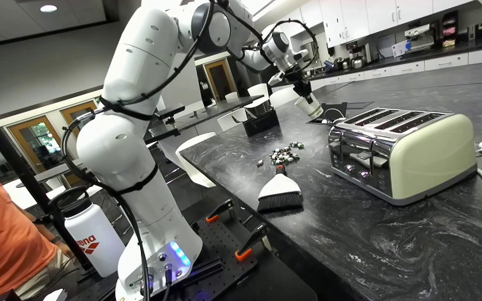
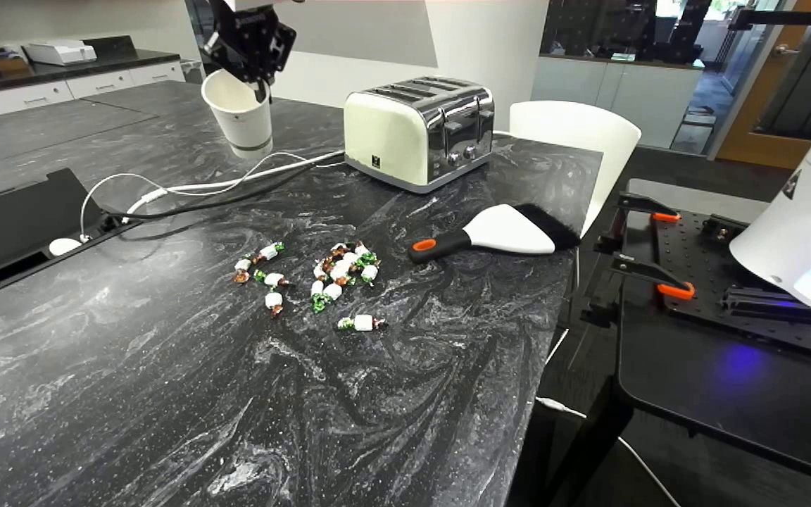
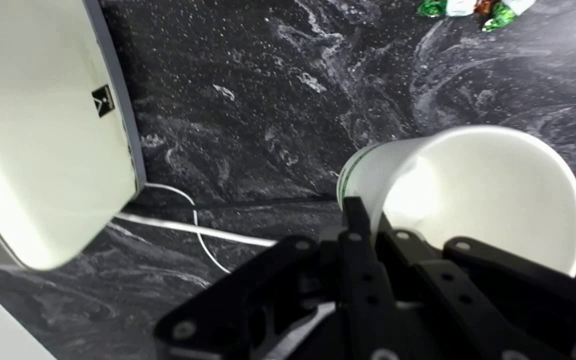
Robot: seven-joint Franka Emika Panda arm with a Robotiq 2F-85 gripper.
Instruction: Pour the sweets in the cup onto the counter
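Claw (image 3: 372, 216) pinches 1 tilted cup (image 2: 242, 121) aloft; sweets (image 2: 341, 270) on counter (image 2: 166, 366).

- Arm (image 1: 142, 71): rises from its base (image 1: 149, 257), well apart from the cup (image 2: 243, 123), bends and reaches over to it.
- Wrist (image 1: 278, 50): above the cup, slanting down.
- Gripper (image 3: 370, 212): pinches the cup's wall, one finger (image 3: 408, 250) inside, one outside.

The rounded white arm (image 1: 140, 71) has black cables (image 1: 178, 69), blue lights (image 1: 180, 253) and black jaws.
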